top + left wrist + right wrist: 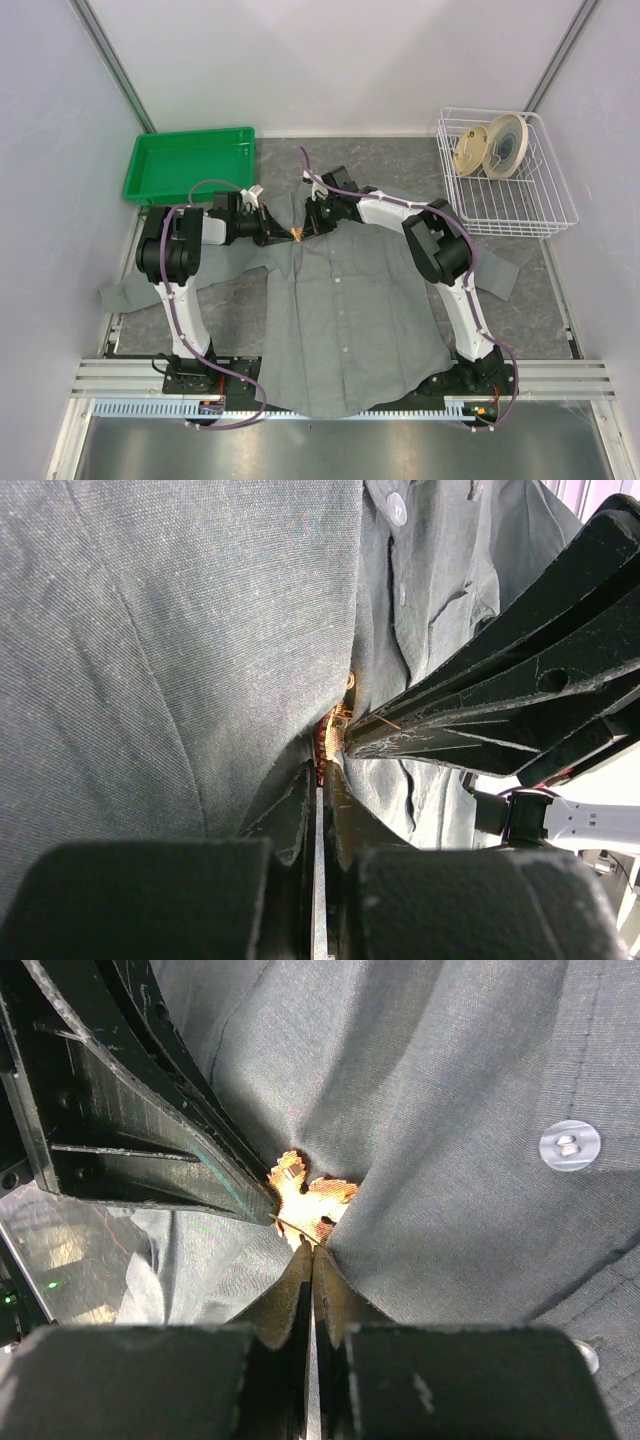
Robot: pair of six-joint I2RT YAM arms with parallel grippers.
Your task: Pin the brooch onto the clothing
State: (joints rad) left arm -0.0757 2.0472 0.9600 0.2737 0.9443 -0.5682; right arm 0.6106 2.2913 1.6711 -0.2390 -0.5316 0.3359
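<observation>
The clothing, a grey button-up shirt [350, 310], lies flat on the table, collar towards the back. Both grippers meet at its collar area. The brooch [298, 234], tiny and orange, sits between their tips. In the left wrist view my left gripper [322, 765] is shut, with the brooch [328, 742] pinched at its tips against the shirt fabric [150, 630]. In the right wrist view my right gripper [312, 1250] is shut at the lower edge of the brooch [312, 1195], where a thin pin wire ends. The left gripper's fingers [150, 1140] touch the brooch from the left.
A green tray [190, 165] stands at the back left. At the back right a white wire basket [560, 215] holds round discs [490, 145]. One shirt sleeve [125, 292] trails off left past the left arm. A shirt button [569, 1145] lies close to the right jaws.
</observation>
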